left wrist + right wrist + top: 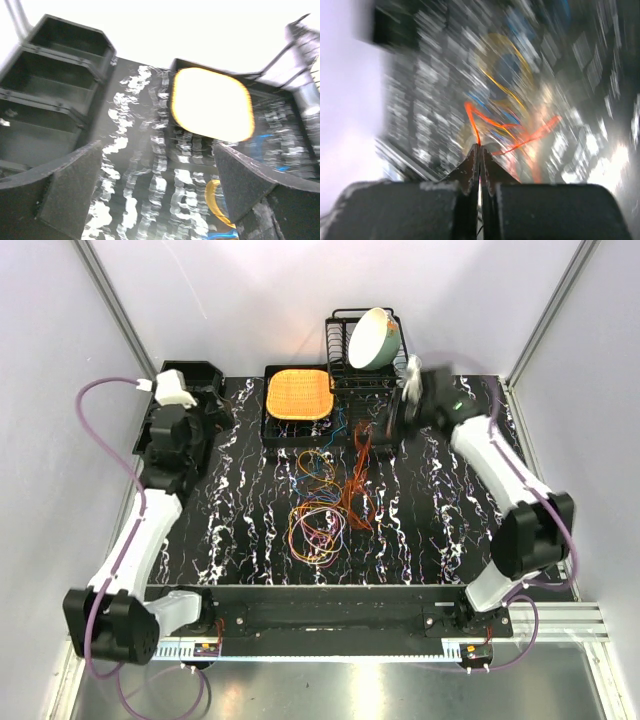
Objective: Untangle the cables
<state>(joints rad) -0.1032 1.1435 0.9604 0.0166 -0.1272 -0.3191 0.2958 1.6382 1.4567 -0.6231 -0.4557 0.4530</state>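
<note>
Just near of the bench (pixel 450 520) centre, the cables (pixel 318 520) lie as a loose heap of overlapping yellow, orange, purple and blue loops. Which loop passes over which is too fine to read from above.

From the heap's 1 o'clock side one orange-red cable (pixel 358 475) runs up toward 12 o'clock, drawn off the pile. The right gripper (pixel 480 148) has it: the wrist view shows the jaws pressed together with the strand (pixel 490 120) pinched at their tips. Holding it high and away from the heap probably serves to pull this one free of the others. That wrist view is heavily smeared, and in the overhead view the gripper itself is a blur, so how much of the strand is caught in the heap cannot be told.

At 10 o'clock the left gripper (pixel 157 150) hangs with jaws spread wide and nothing between them, clear of the cables, likely waiting to pin or take a loop.

Farthest out sit a bin (pixel 190 370) at 10 o'clock, a tray (pixel 266 405) with an orange mat (pixel 298 395) at 12, and a dish rack (pixel 345 365) holding a bowl (pixel 372 338) at 1.
</note>
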